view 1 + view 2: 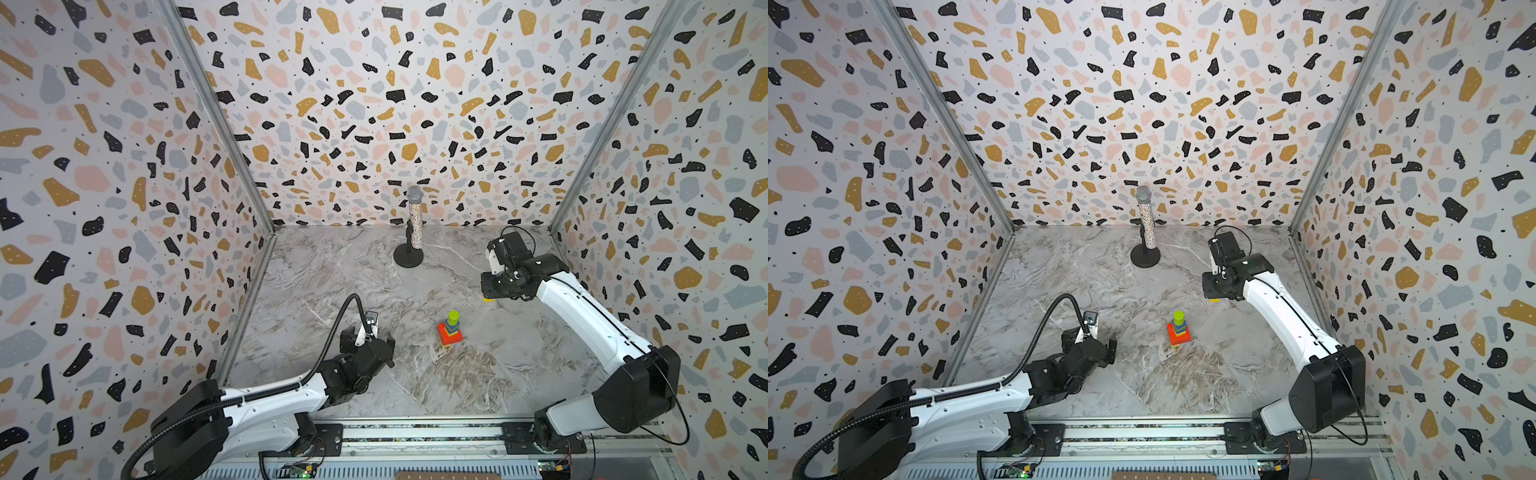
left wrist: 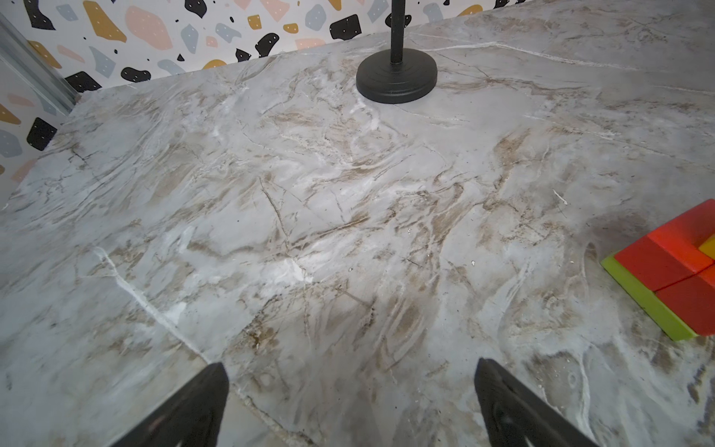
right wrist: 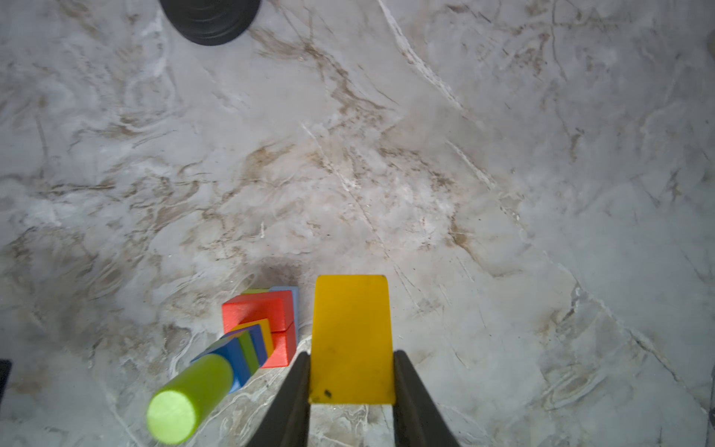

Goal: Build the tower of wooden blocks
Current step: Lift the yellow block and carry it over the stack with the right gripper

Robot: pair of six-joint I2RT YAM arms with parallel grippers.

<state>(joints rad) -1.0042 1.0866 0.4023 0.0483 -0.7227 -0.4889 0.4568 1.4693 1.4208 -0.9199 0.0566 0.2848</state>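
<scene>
**Desk:** What's the count on the worktop (image 1: 332, 282)?

**Photographer:** One tower (image 1: 451, 331), upright near the middle and a little to the right, topped by one lime-green cylinder (image 1: 453, 318). One yellow block (image 3: 351, 336), off the surface. One glittery microphone (image 1: 414, 220) on one black stand (image 2: 396, 79) at the far edge. A left arm (image 1: 274, 395) and a right arm (image 1: 582, 316), so two.

**Desk:** And within the tower?

**Photographer:** The right wrist view shows it best. Below the cylinder sit two blue pieces with a green one between them. Then comes a yellow piece, then the red bricks (image 2: 657, 267), at least two side by side. A green slab (image 2: 642, 300) and a light blue piece (image 3: 295, 302) show beneath the red. I cannot tell the full total.

**Desk:** Who holds what?

**Photographer:** The right jaws are closed on the yellow block, one finger against each side. They hold it above the worktop, far and right of the tower and well apart from it. The left jaws stand spread wide with nothing between them, over the worktop to the near left of the tower.
</scene>
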